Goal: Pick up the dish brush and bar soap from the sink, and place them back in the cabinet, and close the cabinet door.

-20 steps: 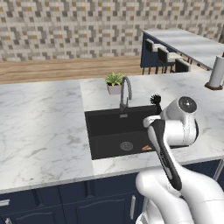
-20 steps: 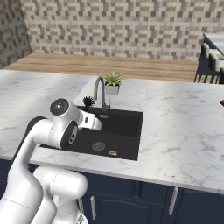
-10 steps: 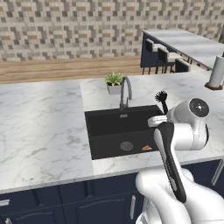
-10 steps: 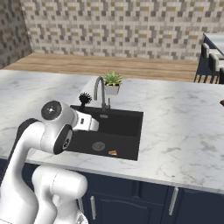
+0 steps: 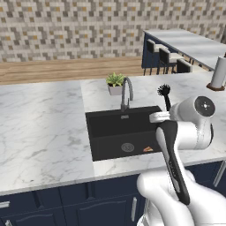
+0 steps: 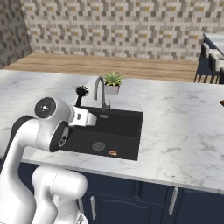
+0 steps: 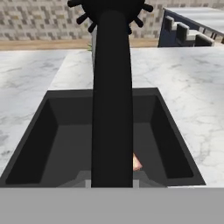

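1. The gripper is closed tight on the thin handle of the dish brush. It has to squeeze the handle, or the brush would drop back down.

2. The brush stands up from the hand with its round spiky head on top, up in the air over the right side of the sink. It is held high so it does not bump the sink wall or the tap when it is carried away.

3. In the hand view the brush handle runs right up the middle, so the hand seems to hold it straight and not off to one side.

4. The bar soap lies on the sink floor — a tiny orange bit near the front, just beside the round grey drain. Nothing is touching it. I think it waits there because the hand can only carry one thing at a time.

5. A little plant sits on the counter behind the tap, well out of the way.

6. The job looks only just begun — the brush needs to go into the cabinet, then the soap, and then the door gets shut.

7. The soap is very small and flat, so it may be hard to pinch later.
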Available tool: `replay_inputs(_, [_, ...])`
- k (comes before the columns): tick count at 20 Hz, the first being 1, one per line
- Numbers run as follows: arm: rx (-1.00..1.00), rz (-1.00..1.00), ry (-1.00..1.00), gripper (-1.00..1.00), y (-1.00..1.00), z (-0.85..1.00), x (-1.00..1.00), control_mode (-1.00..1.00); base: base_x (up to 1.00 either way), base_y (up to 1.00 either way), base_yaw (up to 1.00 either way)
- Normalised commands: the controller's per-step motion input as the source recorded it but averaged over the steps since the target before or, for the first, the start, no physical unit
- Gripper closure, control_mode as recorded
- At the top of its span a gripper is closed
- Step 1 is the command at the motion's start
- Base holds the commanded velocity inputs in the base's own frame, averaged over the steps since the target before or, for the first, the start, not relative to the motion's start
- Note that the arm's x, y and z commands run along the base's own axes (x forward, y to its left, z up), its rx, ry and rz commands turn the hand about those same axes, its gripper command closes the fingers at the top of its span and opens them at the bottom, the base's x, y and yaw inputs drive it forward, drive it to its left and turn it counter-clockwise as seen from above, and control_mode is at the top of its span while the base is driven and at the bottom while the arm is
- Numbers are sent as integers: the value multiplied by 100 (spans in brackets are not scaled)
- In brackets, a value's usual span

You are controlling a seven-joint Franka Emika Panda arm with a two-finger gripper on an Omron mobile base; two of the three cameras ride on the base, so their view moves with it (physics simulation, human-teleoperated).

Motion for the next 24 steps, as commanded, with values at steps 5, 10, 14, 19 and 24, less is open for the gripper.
replay_inputs(5, [0, 0, -1, 100, 0, 4, -15, -100, 0, 0, 0])
replay_inputs(10, [-1, 0, 0, 100, 0, 1, -19, -100, 0, 0, 0])
replay_inputs(14, [-2, 0, -1, 100, 7, 3, -4, -100, 0, 0, 0])
replay_inputs(19, [-1, 0, 0, 100, 4, 1, 0, 100, -1, 0, 0])
replay_inputs(24, [0, 0, 0, 100, 0, 0, 0, 100, -27, 0, -5])
